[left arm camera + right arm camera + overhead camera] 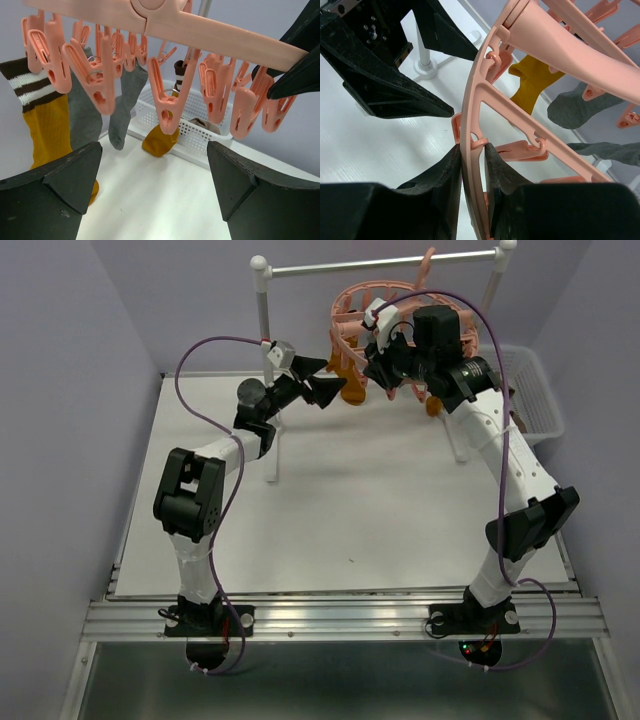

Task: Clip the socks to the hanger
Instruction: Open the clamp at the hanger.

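The salmon-pink hanger (350, 302) hangs from the rail, and its ring (475, 100) passes between my right gripper's jaws. My right gripper (471, 147) is shut on that ring. A mustard sock with a brown-and-white cuff (47, 125), two grey socks (85, 115) and another mustard sock (160, 142) dangle from the clips (167, 107). My left gripper (155, 175) is open just below the clips, with nothing between its fingers (65, 180). From above, the left gripper (333, 376) sits at the hanger's left side and the right gripper (380, 358) at its front edge.
The metal rail stand (380, 265) with white posts (265, 320) carries the hanger at the back of the table. A white mesh basket (535, 390) stands at the back right, with fabric inside (200, 123). The left gripper's black fingers (385, 95) are close beside the ring.
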`<act>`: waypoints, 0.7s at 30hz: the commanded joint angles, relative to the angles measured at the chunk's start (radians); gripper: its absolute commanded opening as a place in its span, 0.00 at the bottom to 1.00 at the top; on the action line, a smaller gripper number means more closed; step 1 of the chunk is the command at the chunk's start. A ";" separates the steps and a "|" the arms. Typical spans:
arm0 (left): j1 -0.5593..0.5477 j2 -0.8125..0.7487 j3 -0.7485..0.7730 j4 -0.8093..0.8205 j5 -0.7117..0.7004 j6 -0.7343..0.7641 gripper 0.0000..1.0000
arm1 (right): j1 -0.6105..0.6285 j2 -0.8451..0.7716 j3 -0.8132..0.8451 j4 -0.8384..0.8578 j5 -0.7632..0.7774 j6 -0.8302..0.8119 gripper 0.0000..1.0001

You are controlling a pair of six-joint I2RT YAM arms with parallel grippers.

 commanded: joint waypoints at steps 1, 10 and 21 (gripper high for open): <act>0.006 -0.003 0.058 0.136 0.054 0.024 0.99 | -0.012 -0.058 -0.003 0.006 0.054 0.012 0.16; -0.019 0.040 0.114 0.199 -0.001 -0.048 0.99 | -0.012 -0.061 -0.023 0.023 0.070 0.018 0.17; -0.053 0.054 0.127 0.229 -0.041 -0.060 0.83 | -0.012 -0.059 -0.023 0.043 0.064 0.030 0.18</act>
